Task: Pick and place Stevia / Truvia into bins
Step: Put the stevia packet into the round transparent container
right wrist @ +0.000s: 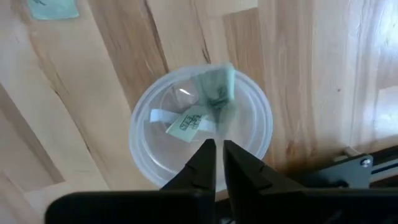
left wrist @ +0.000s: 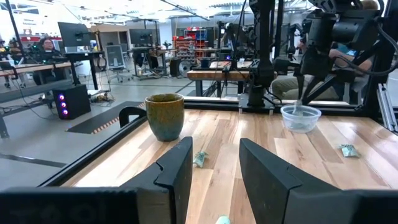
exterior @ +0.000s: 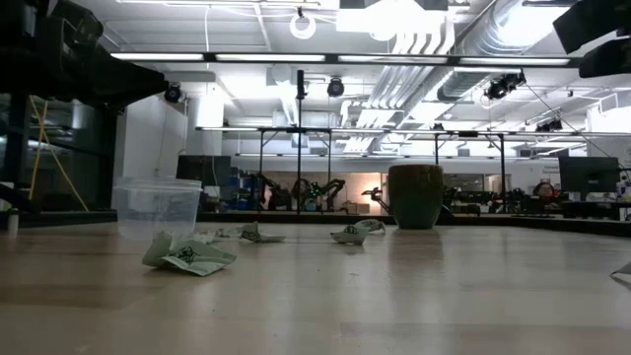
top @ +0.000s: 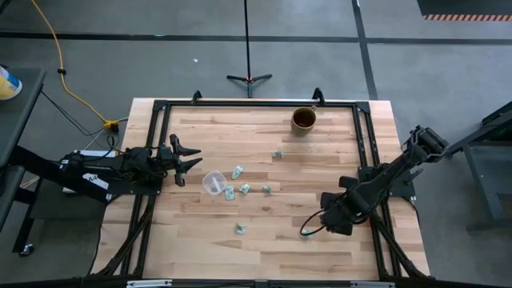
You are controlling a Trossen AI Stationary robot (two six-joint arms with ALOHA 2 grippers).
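Several pale green and white sachets [top: 238,172] lie flat on the wooden table around a clear cup [top: 213,182]; they also show in the low view [exterior: 187,256]. My left gripper [top: 186,164] is open and empty, level, just left of that cup. My right gripper [right wrist: 216,146] points down over a second clear cup [right wrist: 200,127] near the table's right side [top: 309,230]. Its fingers stand a narrow gap apart and hold nothing. A sachet [right wrist: 186,121] lies in that cup, and a blurred green one [right wrist: 219,93] is over its opening, apart from the fingertips.
A brown opaque cup [top: 304,120] stands at the far edge, right of the middle, and shows in the low view [exterior: 414,195]. A black frame [top: 364,144] borders the table. One sachet [top: 240,228] lies alone toward the near edge.
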